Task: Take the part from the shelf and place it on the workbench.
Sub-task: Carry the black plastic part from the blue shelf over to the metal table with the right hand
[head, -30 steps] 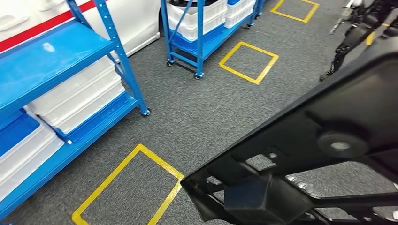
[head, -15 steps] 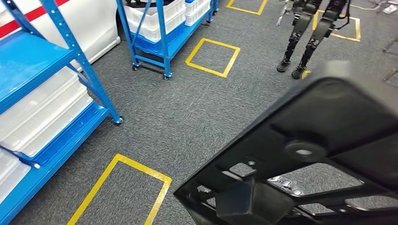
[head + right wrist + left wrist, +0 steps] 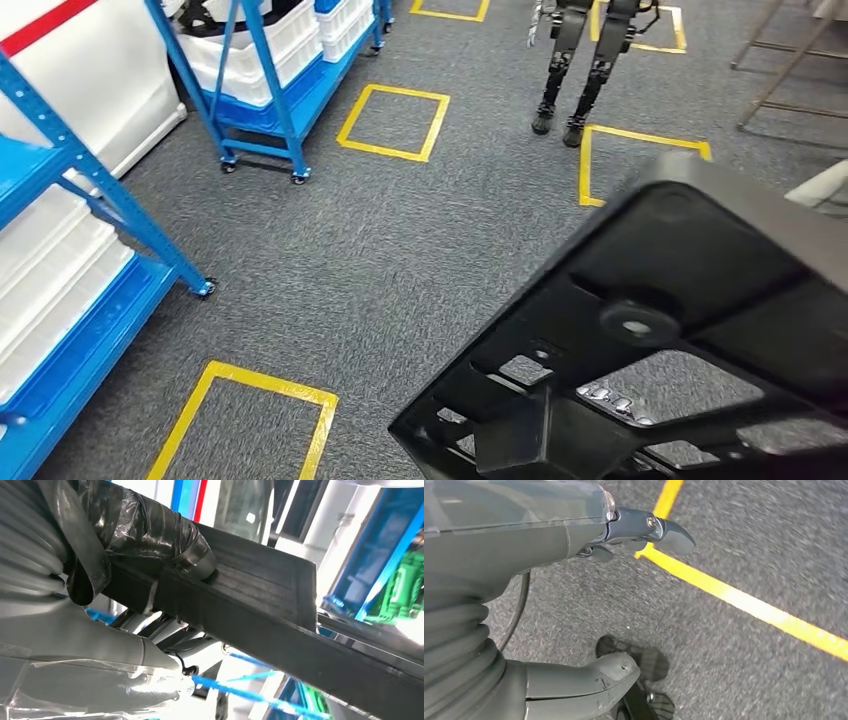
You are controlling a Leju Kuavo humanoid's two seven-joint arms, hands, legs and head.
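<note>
The part (image 3: pixel 680 330), a large black moulded frame with cut-outs, is off the shelf (image 3: pixel 70 250) and rides low in front of the robot, well above the grey floor (image 3: pixel 400 230); no desk appears ahead, so by my judgement the carry is under way and the placing is not yet begun. The chief risk is a slip: the part is broad and long, and the right hand (image 3: pixel 125 575) grips it at one edge, so its far end could sag or twist out as the robot walks. A swing of that far end could also strike the blue shelf close on the left, the rolling rack (image 3: pixel 270 90) farther off, or the other robot (image 3: pixel 580 60) standing on the yellow floor marks. In the right wrist view the taped thumb lies over the top of a ribbed black bar of the part and the fingers sit beneath it, a closed clamp around the edge. The left hand (image 3: pixel 589 595) hangs over the floor beside a yellow line (image 3: pixel 744 602); its thumb and a dark finger stand apart with nothing between them, so it seems spread and empty, though much of it is hidden by its own cover.
</note>
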